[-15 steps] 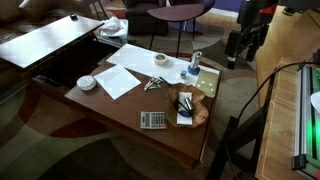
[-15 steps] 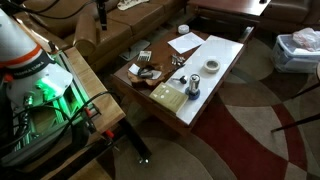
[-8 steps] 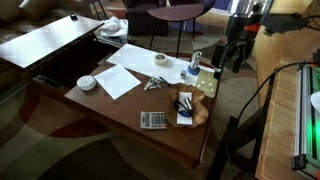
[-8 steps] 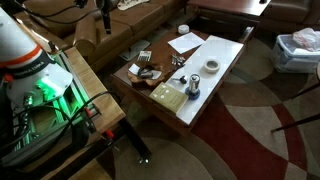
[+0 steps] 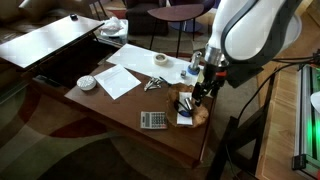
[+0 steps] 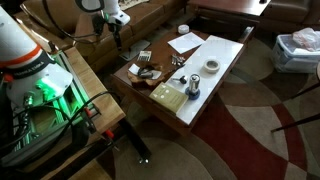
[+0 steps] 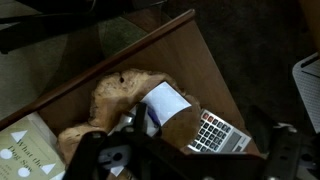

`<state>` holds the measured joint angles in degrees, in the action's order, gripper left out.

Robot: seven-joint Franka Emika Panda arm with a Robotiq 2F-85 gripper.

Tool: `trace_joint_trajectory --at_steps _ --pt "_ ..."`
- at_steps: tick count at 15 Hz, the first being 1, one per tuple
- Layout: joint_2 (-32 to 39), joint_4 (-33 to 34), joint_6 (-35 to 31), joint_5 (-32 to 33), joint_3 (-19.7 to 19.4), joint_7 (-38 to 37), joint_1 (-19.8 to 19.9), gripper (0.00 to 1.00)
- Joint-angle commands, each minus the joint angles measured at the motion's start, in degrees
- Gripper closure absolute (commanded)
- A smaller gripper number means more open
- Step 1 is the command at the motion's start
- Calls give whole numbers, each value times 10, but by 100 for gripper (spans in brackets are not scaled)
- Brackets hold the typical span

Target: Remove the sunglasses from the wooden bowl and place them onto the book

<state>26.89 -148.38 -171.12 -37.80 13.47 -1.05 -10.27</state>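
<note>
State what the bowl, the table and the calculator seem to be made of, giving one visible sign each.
Bowl: probably wood, matt; mottled tan-brown surface with an uneven rim.
Table: wood or veneer, smooth; even reddish-brown top with a straight edge.
Calculator: likely plastic; grey case with rows of mostly dark keys.

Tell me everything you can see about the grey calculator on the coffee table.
The calculator is a small, flat, grey rectangle, plastic by its look, with rows of mostly dark keys that show best in the wrist view. It lies face up and flat on the brown wooden table, near its edge, close beside the wooden bowl; whether the two touch is unclear. Nothing rests on it, and its display is too small to read.
</note>
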Motion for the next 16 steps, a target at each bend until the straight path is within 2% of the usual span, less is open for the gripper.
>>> trace_joint_trajectory --at_steps 1,2,4,9,10,11,12,15,16 --pt "148 94 8 79 -3 -1 26 0" --pt "69 35 -6 78 11 -28 28 0" --pt "102 52 -11 103 10 -37 36 0" --pt "81 45 -11 105 16 -41 39 0" --pt "94 52 -28 104 27 -40 50 0" --pt "108 54 -65 108 23 -50 45 0" --pt "119 56 -97 122 -2 -66 20 0" --pt "159 70 -166 153 -1 -77 51 0" --pt "163 71 -167 161 -29 -89 32 0"
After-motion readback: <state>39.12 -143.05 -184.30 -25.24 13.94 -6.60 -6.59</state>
